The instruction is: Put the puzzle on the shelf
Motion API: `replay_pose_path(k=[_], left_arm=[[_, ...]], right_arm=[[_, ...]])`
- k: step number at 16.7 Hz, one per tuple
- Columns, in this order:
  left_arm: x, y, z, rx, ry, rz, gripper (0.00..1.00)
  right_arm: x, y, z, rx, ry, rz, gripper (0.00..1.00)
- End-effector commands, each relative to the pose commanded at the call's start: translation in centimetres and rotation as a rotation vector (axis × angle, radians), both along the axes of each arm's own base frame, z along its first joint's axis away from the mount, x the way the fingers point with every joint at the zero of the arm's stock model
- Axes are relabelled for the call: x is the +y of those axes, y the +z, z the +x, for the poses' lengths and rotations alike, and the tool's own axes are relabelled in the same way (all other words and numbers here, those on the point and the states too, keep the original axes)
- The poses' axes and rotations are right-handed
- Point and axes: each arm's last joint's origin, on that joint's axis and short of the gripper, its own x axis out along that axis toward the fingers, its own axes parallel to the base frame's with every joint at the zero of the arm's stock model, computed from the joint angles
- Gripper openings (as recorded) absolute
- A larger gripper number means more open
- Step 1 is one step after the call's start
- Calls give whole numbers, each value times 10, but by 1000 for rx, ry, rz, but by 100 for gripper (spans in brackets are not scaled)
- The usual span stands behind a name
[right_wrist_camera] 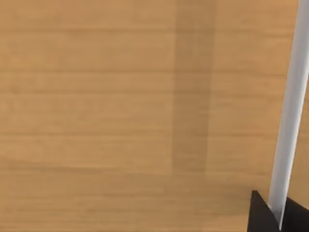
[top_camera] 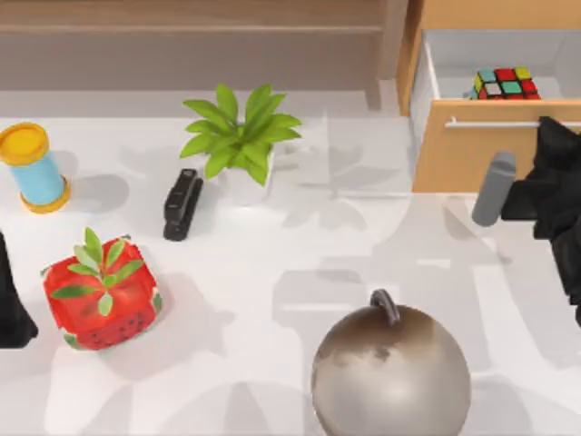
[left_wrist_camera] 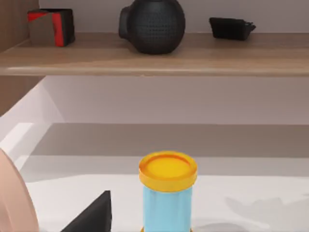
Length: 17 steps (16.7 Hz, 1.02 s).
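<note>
1. Where the drawer (top_camera: 454,86) of the wooden cabinet (top_camera: 490,154) stands pulled open at the top view's upper right, the puzzle (top_camera: 505,84) is seen lying inside it, near the drawer's front panel.
2. The shelf (top_camera: 191,41) is seen along the far edge of the tabletop (top_camera: 300,263), to the left of the cabinet, with its wooden upright next to the cabinet's side.
3. The right claw (top_camera: 552,150) is found at the right edge of the top view, just at the drawer front and its silver bar handle (right_wrist_camera: 289,111); in the right wrist view a dark fingertip (right_wrist_camera: 260,215) is seen touching the bar, yet whether the fingers are apart or together cannot be told.
4. The left arm (top_camera: 11,300) is parked at the left edge of the tabletop, beside a red strawberry-patterned cube (top_camera: 102,295); the state of its claw cannot be told.
5. A blue spool with yellow ends (top_camera: 33,168) is stood near the left edge, and is seen again in the left wrist view in front of the shelf board.
6. A black stapler (top_camera: 182,204) is laid just beside a potted plant (top_camera: 238,136) in the middle of the tabletop.
7. A large metal ball with a handle (top_camera: 390,368) is set at the near edge.
8. A grey cylinder (top_camera: 494,189) is seen in front of the cabinet, part of the right arm.
</note>
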Motion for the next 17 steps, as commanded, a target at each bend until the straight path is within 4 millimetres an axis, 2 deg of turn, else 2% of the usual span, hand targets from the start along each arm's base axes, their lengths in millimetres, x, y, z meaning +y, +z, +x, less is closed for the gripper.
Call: replay_pose_path(k=[6,12,17], left_arm=[[0,0,0,0,0,0,100],[0,0,0,0,0,0,100],[0,0,0,0,0,0,100]], right_arm=[[0,0,-4,-4,0,1,0],[0,-1,-56,6,-2,-1,0],[0,0,-62,1,-1,-1,0]])
